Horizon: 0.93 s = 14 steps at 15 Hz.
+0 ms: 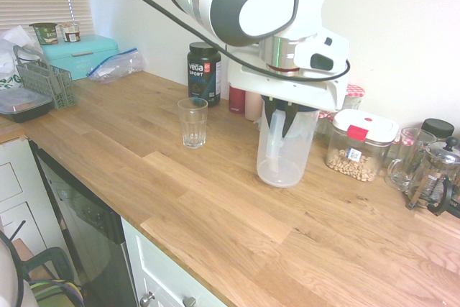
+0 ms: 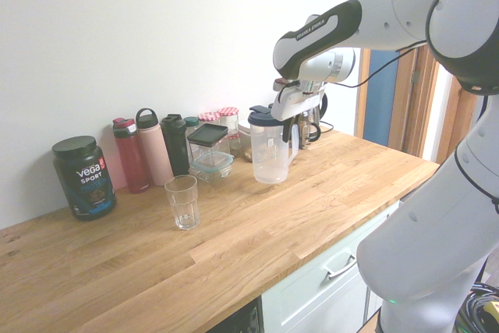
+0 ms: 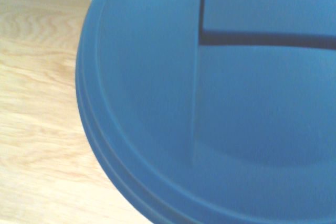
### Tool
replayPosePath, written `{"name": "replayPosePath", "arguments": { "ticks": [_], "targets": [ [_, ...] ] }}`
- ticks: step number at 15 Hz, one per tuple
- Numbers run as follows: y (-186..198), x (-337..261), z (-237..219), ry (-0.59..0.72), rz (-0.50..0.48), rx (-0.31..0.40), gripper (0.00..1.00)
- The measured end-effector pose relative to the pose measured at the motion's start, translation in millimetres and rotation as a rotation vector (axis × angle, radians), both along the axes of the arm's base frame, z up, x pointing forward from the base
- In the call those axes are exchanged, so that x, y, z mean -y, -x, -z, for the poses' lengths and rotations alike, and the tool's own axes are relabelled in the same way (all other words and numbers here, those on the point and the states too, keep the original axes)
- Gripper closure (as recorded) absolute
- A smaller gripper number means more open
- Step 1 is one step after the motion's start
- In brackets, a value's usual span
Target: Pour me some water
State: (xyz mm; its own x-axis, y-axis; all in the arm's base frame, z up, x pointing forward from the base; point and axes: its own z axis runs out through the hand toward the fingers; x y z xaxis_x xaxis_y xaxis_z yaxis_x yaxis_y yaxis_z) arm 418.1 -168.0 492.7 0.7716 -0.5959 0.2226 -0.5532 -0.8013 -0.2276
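My gripper (image 2: 299, 124) points steeply down with its jaws pressed together on the handle of the pitcher (image 1: 285, 150), which stands upright on the wooden counter (image 1: 215, 206) right beneath me, its blue lid (image 3: 220, 103) filling the wrist view. The empty glass (image 2: 182, 201) stands on the counter well apart from my jaws, near the dark Vega tub (image 2: 84, 176).

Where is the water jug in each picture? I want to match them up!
First exterior view: the water jug stands right of centre on the counter, under the gripper.
Second exterior view: the jug is at centre, right of the empty glass.
Wrist view: its blue lid fills most of the picture.
Shared landmark: the empty glass shows in both exterior views, not in the wrist view.
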Motion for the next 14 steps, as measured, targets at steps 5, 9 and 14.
{"name": "replayPosePath", "arguments": {
  "ticks": [5, 9, 14],
  "targets": [
    [-12.3, 6.1, 22.1, 0.015, 0.023, 0.006, 1.0],
    [-16.5, 9.8, 28.5, 0.021, 0.037, 0.015, 0.0],
    [-16.8, 10.1, 30.5, 0.02, 0.039, 0.009, 0.0]
  ]
}}
